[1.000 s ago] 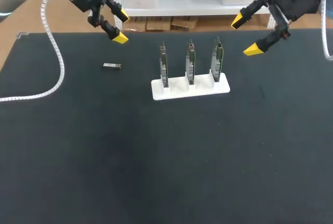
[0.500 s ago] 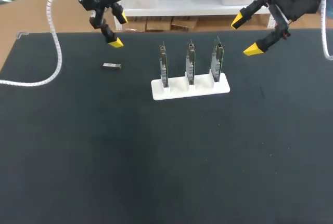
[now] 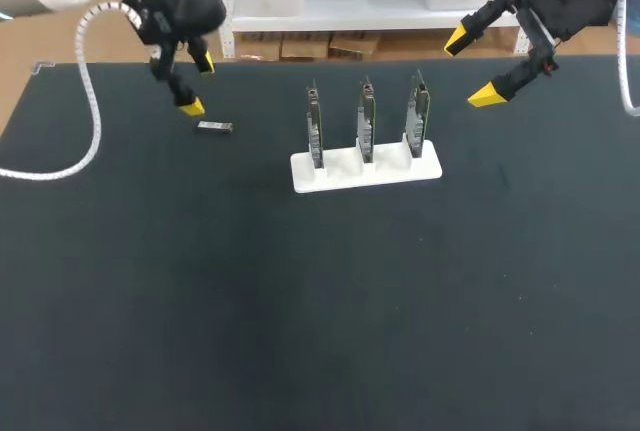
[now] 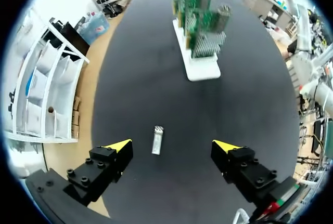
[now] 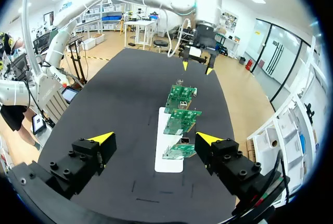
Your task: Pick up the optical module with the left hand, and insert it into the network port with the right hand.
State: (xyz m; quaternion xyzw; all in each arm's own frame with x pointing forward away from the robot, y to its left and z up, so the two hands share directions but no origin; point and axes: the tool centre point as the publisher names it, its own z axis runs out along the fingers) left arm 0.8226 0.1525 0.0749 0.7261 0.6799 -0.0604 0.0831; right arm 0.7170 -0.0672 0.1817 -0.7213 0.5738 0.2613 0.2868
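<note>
The desk (image 3: 300, 331) is plain black. The optical module (image 4: 156, 140) is silvery grey. The white rack (image 3: 365, 171) holds green boards (image 4: 200, 21). The left fingers (image 4: 101, 169) and right fingers (image 5: 83, 159) are black, tipped bright yellow. The left arm's ribbed cable (image 3: 96, 129) is white.

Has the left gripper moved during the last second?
Yes. The left gripper moved leftward, away from the white rack, and down toward the optical module.

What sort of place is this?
Probably a robotics test bench for electronics assembly: the left gripper and right gripper, both yellow-tipped, hang over a black table bearing a white rack of three upright circuit boards and a small optical module.
</note>
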